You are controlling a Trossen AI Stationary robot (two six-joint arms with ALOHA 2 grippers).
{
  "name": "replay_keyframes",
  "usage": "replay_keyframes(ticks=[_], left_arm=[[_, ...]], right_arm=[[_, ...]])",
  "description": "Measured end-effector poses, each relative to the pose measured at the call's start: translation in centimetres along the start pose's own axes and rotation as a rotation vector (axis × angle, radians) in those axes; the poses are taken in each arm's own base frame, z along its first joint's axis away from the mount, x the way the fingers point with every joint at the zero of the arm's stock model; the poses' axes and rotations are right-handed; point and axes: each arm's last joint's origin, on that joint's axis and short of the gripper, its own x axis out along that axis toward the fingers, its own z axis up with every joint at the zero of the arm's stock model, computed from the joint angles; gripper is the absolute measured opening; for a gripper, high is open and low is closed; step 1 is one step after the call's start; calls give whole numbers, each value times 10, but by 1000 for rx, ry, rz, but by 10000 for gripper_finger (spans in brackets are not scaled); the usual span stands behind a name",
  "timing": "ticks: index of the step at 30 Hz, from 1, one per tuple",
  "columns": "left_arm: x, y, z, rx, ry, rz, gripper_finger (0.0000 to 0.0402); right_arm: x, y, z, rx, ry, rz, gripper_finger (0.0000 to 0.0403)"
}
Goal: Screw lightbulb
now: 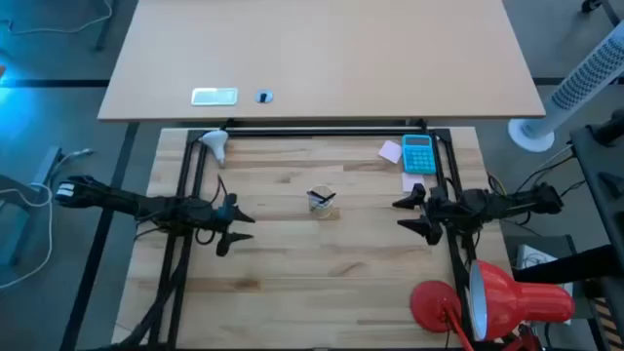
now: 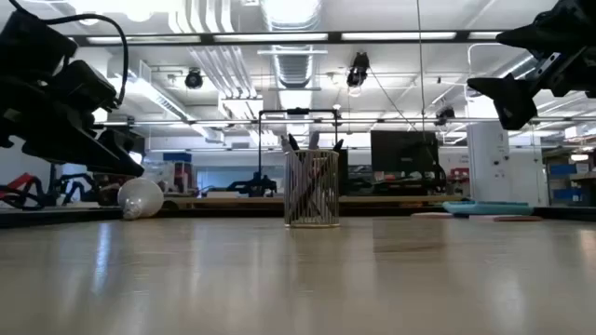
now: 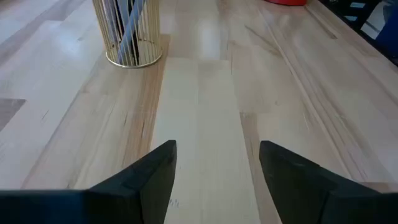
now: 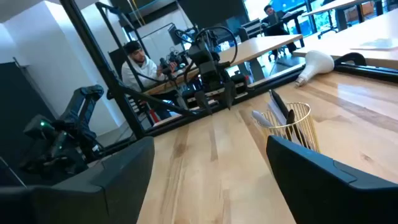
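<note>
High view, lightbulb (image 1: 214,145): lying near bench (image 1: 292,263) far-left corner, seemingly untouched.
Left gripper (image 1: 237,229): fingers apart, empty.
Right gripper (image 1: 405,214): fingers apart, empty.

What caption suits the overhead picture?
Both grippers, left and right, hang open beside the wire pen cup; lightbulb lies untouched.

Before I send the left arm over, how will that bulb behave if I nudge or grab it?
The bulb lies on its side, loose on the table, so a nudge would probably roll it in an arc. Its smooth dome looks slippery and likely fragile; gripping the narrower neck seems safer.
</note>
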Motion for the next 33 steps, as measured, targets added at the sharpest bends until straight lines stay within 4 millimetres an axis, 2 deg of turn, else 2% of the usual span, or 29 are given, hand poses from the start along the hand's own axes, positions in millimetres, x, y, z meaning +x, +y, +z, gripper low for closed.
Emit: replay_keyframes(ticks=[12, 22, 33], left_arm=[[0, 0, 0, 0, 0, 0, 222], [0, 0, 0, 0, 0, 0, 222], [0, 0, 0, 0, 0, 0, 222]], right_arm=[[0, 0, 0, 0, -1, 0, 295], [0, 0, 0, 0, 0, 0, 309], [0, 0, 0, 0, -1, 0, 295]])
